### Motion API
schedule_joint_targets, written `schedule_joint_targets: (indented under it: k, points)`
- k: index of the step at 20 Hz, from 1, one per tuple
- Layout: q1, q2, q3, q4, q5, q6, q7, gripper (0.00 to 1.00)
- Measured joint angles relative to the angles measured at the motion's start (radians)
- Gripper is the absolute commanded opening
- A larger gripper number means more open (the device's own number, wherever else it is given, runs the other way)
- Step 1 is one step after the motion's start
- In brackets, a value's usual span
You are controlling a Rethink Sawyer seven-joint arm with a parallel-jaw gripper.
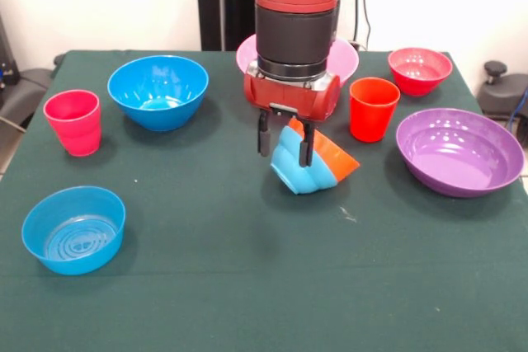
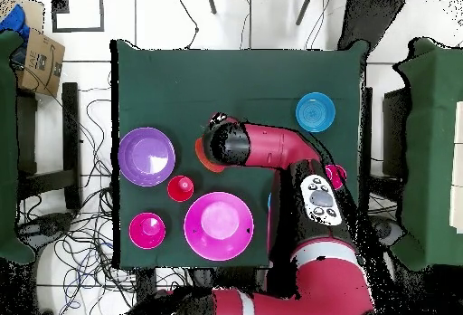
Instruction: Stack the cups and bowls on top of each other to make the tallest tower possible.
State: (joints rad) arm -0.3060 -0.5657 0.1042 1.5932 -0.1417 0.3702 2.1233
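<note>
Orange bowl nested in light-blue bowl, tilted mid-worktop, gripper open, not holding it; next I must set the pair upright.

The tower, an orange bowl nested in a light-blue bowl, is tipped on its side at mid-table. The deep blue bowl, small blue bowl, purple bowl, small red bowl and large pink bowl sit upright, apart. The pinkish-red cup and orange-red cup stand upright.
</note>
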Motion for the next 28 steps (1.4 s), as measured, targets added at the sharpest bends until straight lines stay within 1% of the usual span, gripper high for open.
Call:
schedule_joint_targets:
  k: [2, 5, 9, 11, 12, 13, 14, 17, 19, 21, 23, 24, 25, 28]
  points:
    - [-0.016, -0.001, 0.012, 0.005, 0.000, 0.000, 0.000, 1.00]
    - [-0.056, -0.009, 0.047, 0.018, 0.000, 0.025, 0.000, 1.00]
    - [-0.099, -0.020, 0.092, 0.037, 0.000, 0.089, -0.005, 1.00]
    - [-0.142, -0.037, 0.144, 0.064, 0.000, 0.156, -0.016, 1.00]
    - [-0.153, -0.040, 0.157, 0.071, 0.000, 0.173, -0.020, 1.00]
    - [-0.179, -0.050, 0.191, 0.088, 0.000, 0.210, -0.030, 1.00]
    - [-0.191, -0.054, 0.206, 0.096, 0.000, 0.225, -0.036, 1.00]
    - [-0.248, -0.069, 0.289, 0.135, 0.000, 0.301, -0.068, 1.00]
    - [-0.269, -0.071, 0.322, 0.148, 0.000, 0.326, -0.082, 1.00]
    - [-0.306, -0.074, 0.386, 0.171, 0.000, 0.365, -0.111, 1.00]
    - [-0.324, -0.074, 0.421, 0.183, 0.000, 0.382, -0.126, 1.00]
    - [-0.341, -0.074, 0.454, 0.194, -0.001, 0.394, -0.142, 1.00]
    - [-0.354, -0.074, 0.481, 0.203, -0.004, 0.398, -0.154, 1.00]
    - [-0.373, -0.073, 0.524, 0.217, -0.027, 0.398, -0.179, 1.00]
